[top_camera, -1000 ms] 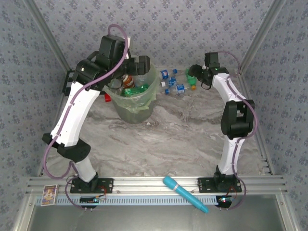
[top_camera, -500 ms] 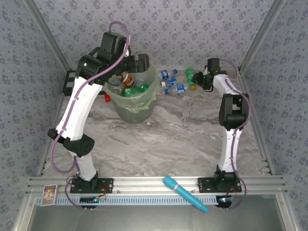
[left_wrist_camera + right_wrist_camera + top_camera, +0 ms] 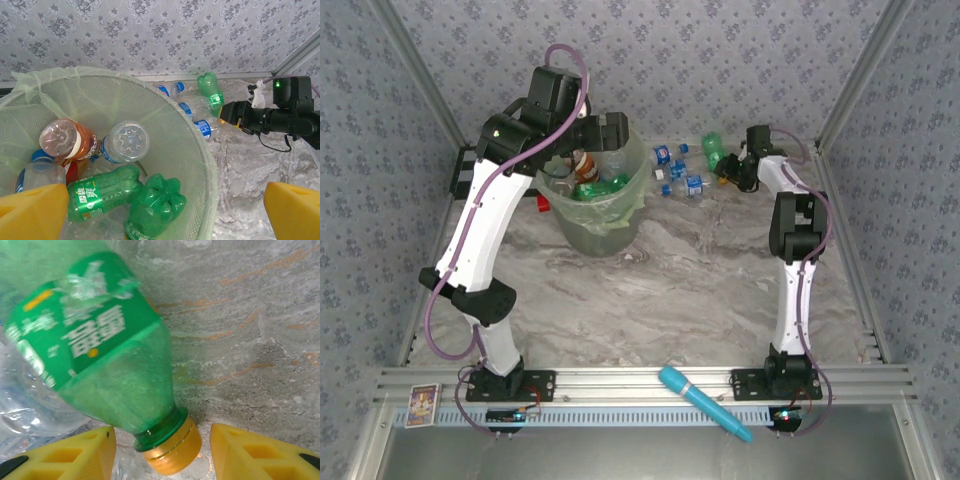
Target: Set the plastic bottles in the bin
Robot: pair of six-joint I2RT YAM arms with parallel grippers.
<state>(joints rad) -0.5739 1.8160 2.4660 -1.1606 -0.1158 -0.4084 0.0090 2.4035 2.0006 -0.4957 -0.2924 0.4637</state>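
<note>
My right tool [image 3: 161, 432] sits open astride the green plastic bottle [image 3: 115, 365]'s orange cap [image 3: 172, 452], placed to pinch its neck; my left tool [image 3: 165, 207] hangs wide open above the pale-green round bin [image 3: 125, 95].

We're looking into a robotics lab test cell here, not a lived-in room: a white left arm [image 3: 480, 230] and right arm [image 3: 798, 250] are bolted side by side to a slotted aluminium rail [image 3: 640, 378] at the near edge. Bare metal posts [image 3: 860, 80] run up the corners, and the walls [image 3: 720, 60] are flat panels dressed in grey-blue damask wallpaper. Between them lies a marble-print surface [image 3: 670, 290] carrying the bin [image 3: 600, 225] and a scatter of plastic bottles [image 3: 680, 178], boxed in like a stage set.
</note>
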